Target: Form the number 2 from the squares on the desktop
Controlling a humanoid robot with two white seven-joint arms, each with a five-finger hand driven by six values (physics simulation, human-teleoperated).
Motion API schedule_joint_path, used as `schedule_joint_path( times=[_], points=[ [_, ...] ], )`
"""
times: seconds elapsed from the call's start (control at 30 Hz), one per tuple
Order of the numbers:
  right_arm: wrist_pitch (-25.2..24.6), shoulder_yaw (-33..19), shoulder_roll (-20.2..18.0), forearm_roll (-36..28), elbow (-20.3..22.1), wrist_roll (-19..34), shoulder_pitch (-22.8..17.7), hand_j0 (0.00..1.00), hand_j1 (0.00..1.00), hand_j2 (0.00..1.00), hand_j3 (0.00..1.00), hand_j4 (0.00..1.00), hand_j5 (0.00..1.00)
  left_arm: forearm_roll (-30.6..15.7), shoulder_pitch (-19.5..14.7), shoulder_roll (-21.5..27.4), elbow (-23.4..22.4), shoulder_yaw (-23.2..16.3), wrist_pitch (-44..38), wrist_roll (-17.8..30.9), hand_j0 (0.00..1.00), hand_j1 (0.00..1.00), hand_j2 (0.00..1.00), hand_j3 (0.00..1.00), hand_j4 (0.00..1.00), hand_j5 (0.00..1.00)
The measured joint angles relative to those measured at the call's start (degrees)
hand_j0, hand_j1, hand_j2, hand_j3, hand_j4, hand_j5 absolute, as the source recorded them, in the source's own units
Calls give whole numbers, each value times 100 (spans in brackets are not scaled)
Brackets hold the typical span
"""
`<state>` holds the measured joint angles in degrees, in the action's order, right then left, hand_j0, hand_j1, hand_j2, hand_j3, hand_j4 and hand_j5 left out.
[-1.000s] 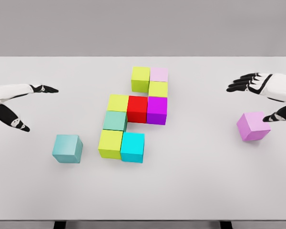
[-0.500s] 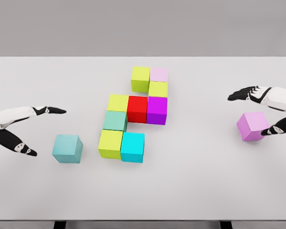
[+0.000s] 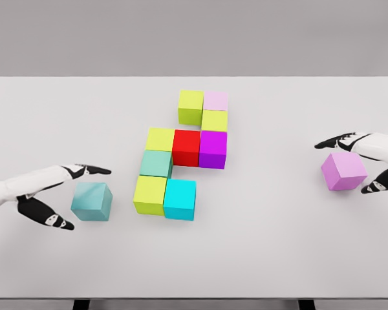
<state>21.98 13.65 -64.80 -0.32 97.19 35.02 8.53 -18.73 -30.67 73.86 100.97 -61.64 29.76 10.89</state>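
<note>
two loose cubes sat apart from the cube shape [image 3: 181, 152] on the worktop [image 3: 258, 252]. the teal cube [image 3: 91, 201] lay just right of the left hand [image 3: 48, 194], between its spread fingers. the pink cube [image 3: 343, 171] sat inside the right hand's [image 3: 368, 158] spread fingers, not gripped.

Each arm has a smooth white forearm shell ending in a five-finger left hand [image 3: 55, 194] and right hand [image 3: 365, 158] with black fingers bearing white segments.

Smooth, matt cubes [image 3: 182, 151] sit on a matt white desktop [image 3: 278, 245] with no visible texture.
</note>
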Motion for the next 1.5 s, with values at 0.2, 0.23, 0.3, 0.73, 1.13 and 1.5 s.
schedule_joint_path(
  times=[0.2,0.23,0.3,0.73,1.13,1.5],
  points=[
    [-448,13,35,108,-25,0,9,100,100,100,100,100,100,146,-9,-199,-33,-46,-395,-67,100,100,100,100,100,100],
    [-556,16,72,132,-39,0,18,100,100,100,100,100,100,171,0,-227,-39,-49,-449,-69,100,100,100,100,100,100],
    [-728,35,170,227,-87,-1,53,100,100,100,100,100,100,205,0,-262,-49,-52,-520,-73,100,100,100,100,100,100],
    [-1186,147,588,578,-385,-1,184,100,100,100,100,100,100,317,17,-395,-107,-63,-988,-77,100,100,100,100,100,100],
    [-1155,452,735,758,-730,-1,360,100,100,100,100,100,100,397,35,-535,-352,-63,-1083,-77,88,88,88,88,88,88],
    [-1148,602,814,782,-857,-1,554,100,100,100,100,100,100,280,167,-548,-358,-40,-1048,-73,61,61,61,61,61,61]
  ],
)
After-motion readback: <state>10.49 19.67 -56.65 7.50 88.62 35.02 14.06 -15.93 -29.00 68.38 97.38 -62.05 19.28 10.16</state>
